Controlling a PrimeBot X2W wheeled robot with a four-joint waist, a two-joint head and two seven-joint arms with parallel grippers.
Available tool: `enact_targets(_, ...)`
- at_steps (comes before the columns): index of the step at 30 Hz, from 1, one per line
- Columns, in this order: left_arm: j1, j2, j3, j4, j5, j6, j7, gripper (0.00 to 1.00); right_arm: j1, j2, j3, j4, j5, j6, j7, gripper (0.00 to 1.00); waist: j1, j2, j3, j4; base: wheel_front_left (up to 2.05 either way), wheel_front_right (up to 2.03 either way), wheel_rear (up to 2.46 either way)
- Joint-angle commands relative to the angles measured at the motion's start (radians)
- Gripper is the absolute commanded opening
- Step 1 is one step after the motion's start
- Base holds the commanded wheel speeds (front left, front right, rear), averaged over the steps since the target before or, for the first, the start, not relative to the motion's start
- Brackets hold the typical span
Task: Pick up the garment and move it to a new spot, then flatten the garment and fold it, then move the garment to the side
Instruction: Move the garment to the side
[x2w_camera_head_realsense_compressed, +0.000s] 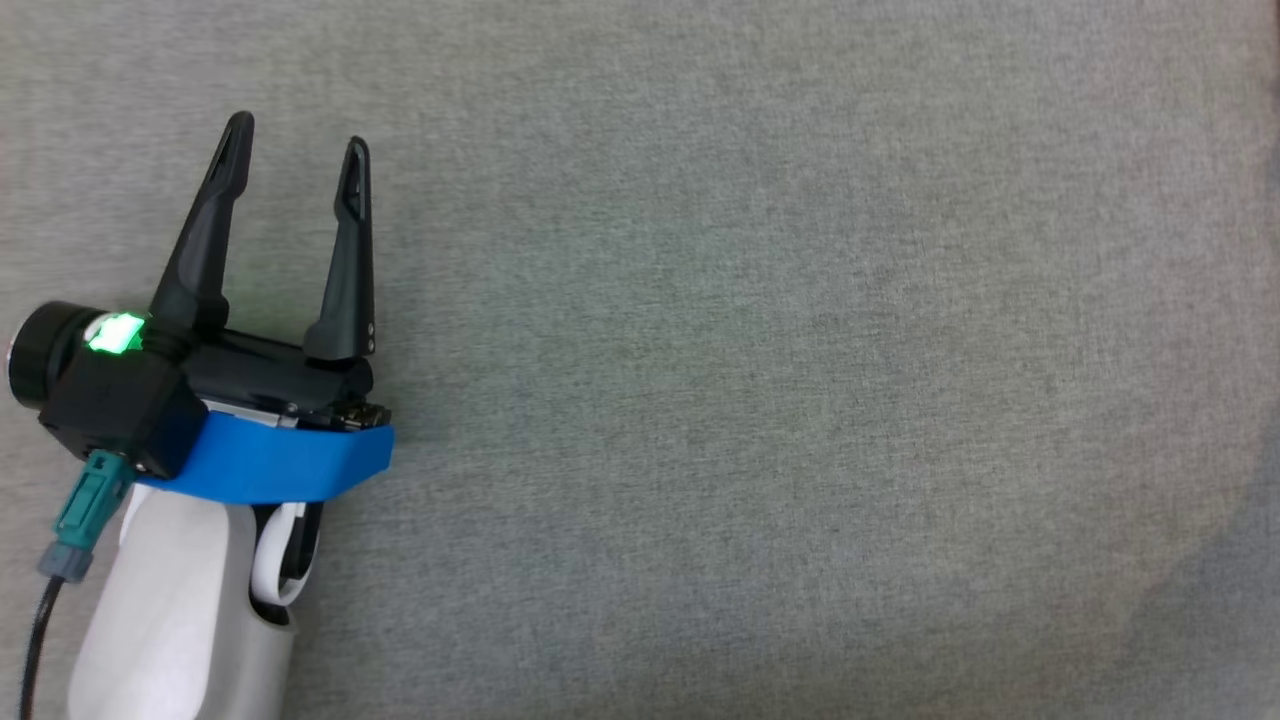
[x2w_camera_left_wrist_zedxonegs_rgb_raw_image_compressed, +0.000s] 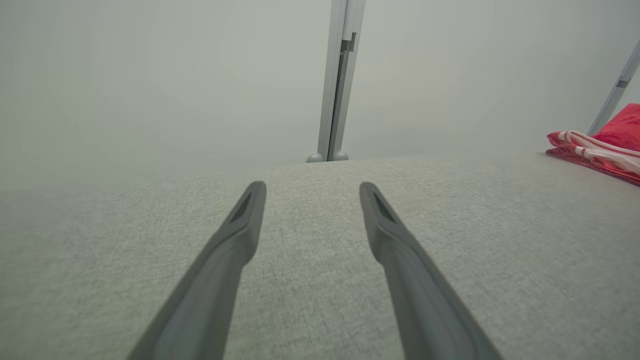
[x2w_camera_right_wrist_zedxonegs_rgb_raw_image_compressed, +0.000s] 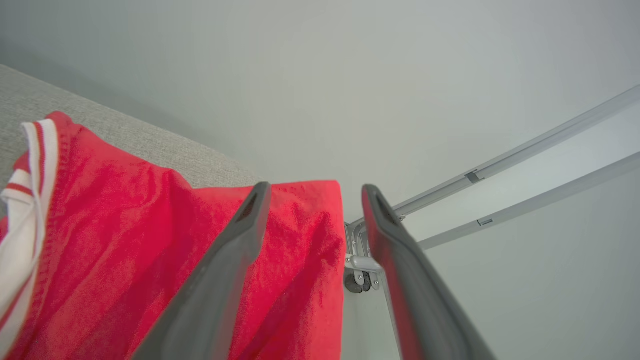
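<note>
On the grey cloth-covered table (x2w_camera_head_realsense_compressed: 800, 350), my left gripper (x2w_camera_head_realsense_compressed: 298, 133) lies spread and empty, and my right gripper (x2w_camera_right_wrist_zedxonegs_rgb_raw_image_compressed: 315, 186) hovers with fingers apart above the red garment (x2w_camera_right_wrist_zedxonegs_rgb_raw_image_compressed: 150, 240) at its 8 o'clock, which seems to reach the table's rim and could slide off.

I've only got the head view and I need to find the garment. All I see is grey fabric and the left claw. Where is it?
Observer: Off to the right. The red garment lies at the edge of the grey fabric surface.
Operator: Is the right claw gripping it?
Observer: No, the right claw hangs open over it, nothing pinched.
Operator: Any markings?
Observer: White striped trim along one edge.
</note>
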Motion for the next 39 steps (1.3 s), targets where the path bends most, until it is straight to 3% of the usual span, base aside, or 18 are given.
enact_targets(1,0.008,-0.009,0.002,0.008,-0.003,-0.006,0.001,1.0,0.024,-0.001,-0.002,-0.005,-0.01,-0.001,-0.018,1.0,-0.0001,-0.0003,-0.014,0.008,0.0,0.0,0.0)
enact_targets(6,0.028,-0.042,0.014,0.039,-0.014,-0.007,0.001,1.0,0.079,0.048,-0.011,-0.026,-0.023,0.0,-0.071,1.0,-0.0001,-0.0003,-0.097,0.041,0.0,0.0,0.0)
enact_targets(10,0.078,-0.062,0.03,0.075,-0.023,-0.008,0.001,1.0,0.161,0.128,-0.028,-0.048,0.013,0.0,-0.106,1.0,-0.0001,-0.0003,-0.192,0.061,0.0,0.0,0.0)
enact_targets(14,0.16,-0.077,0.065,0.129,-0.033,-0.007,0.001,1.0,0.321,0.253,-0.026,-0.095,0.115,0.0,-0.158,1.0,-0.0001,-0.0003,-0.322,0.082,0.0,0.0,0.0)
enact_targets(20,0.252,-0.084,0.102,0.189,-0.013,0.009,0.001,1.0,0.545,0.366,0.013,-0.213,0.262,0.0,-0.176,1.0,-0.0001,-0.0003,-0.461,0.088,0.0,0.0,0.0)
enact_targets(24,0.305,-0.094,0.118,0.218,-0.011,0.011,0.001,1.0,0.693,0.436,0.039,-0.325,0.327,0.0,-0.124,1.0,-0.0001,-0.0003,-0.532,0.082,0.0,0.0,0.0)
enact_targets(29,0.349,-0.106,0.133,0.249,-0.014,0.016,0.001,1.0,0.834,0.498,0.029,-0.461,0.353,0.0,-0.075,1.0,-0.0001,-0.0003,-0.591,0.072,0.0,0.0,0.0)
enact_targets(39,0.384,-0.108,0.135,0.326,-0.005,0.018,0.001,1.0,1.001,0.559,0.03,-0.591,0.37,0.0,-0.044,1.0,-0.0001,-0.0003,-0.656,0.056,0.0,0.0,0.0)
